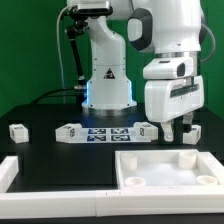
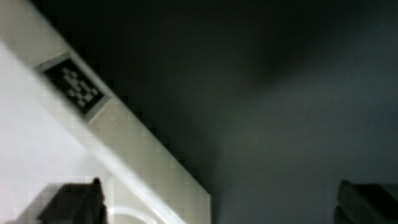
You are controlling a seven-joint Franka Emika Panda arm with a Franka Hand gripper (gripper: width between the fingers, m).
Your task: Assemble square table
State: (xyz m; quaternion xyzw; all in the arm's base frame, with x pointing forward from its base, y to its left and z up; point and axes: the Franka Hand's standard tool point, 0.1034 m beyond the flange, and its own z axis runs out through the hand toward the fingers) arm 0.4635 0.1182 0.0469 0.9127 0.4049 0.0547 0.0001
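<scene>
The square table's top (image 1: 160, 172) is a white slab with a raised rim and round sockets, lying at the front on the exterior view's right. My gripper (image 1: 178, 130) hangs open just above its far edge. In the wrist view the slab (image 2: 45, 140) shows a tag (image 2: 71, 85) and a straight edge that runs between my fingers, close to one dark finger (image 2: 71, 205). Between the fingers of the gripper (image 2: 222, 205) there is otherwise only dark table. Short white legs lie along the back in the exterior view: one (image 1: 16, 131) far left, one (image 1: 68, 132) left of centre, one (image 1: 146, 130) beside my gripper.
The marker board (image 1: 105, 136) lies flat in front of the robot base (image 1: 105, 85). White border bars (image 1: 12, 170) frame the left and front edges of the black table in the exterior view. Another small white block (image 1: 196, 133) sits just right of my gripper in the exterior view.
</scene>
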